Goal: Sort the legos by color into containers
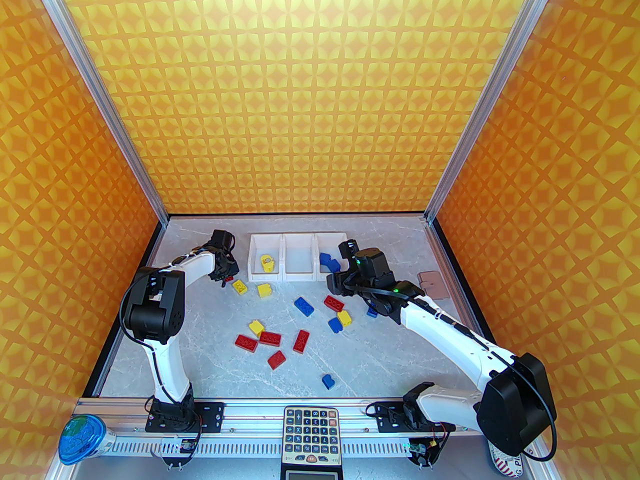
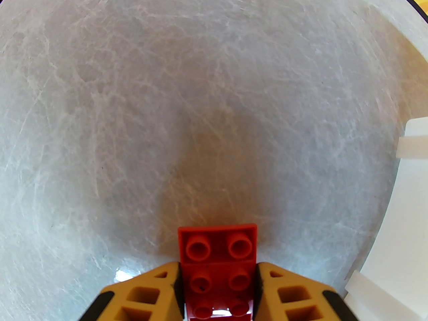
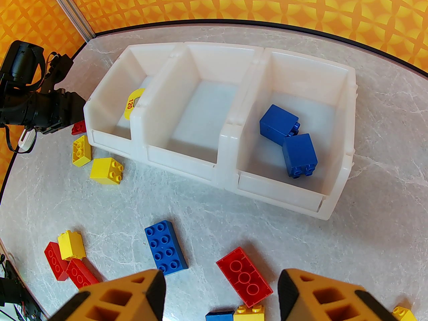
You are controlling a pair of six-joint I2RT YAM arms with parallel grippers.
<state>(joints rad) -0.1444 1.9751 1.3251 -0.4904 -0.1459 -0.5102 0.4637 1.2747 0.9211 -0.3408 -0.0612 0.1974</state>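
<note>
My left gripper [image 2: 217,273] is shut on a red lego [image 2: 217,246] just over the table, left of the containers [image 2: 413,192]; from above the left gripper [image 1: 226,272] sits beside the leftmost bin. The containers [image 1: 283,257] are three joined white bins [image 3: 249,79]. The left bin holds a yellow piece [image 3: 133,103], the middle one is bare, and the right one holds two blue legos [image 3: 279,122]. My right gripper [image 3: 220,279] hangs open above a red lego [image 3: 245,278] and a blue lego [image 3: 165,247], in front of the bins. Several red, yellow and blue legos [image 1: 270,338] lie loose on the table.
A pinkish-brown pad [image 1: 432,283] lies at the right edge. A calculator [image 1: 310,435] rests on the near rail, and a capped cup [image 1: 80,438] stands at the near left corner. Orange patterned walls close in three sides.
</note>
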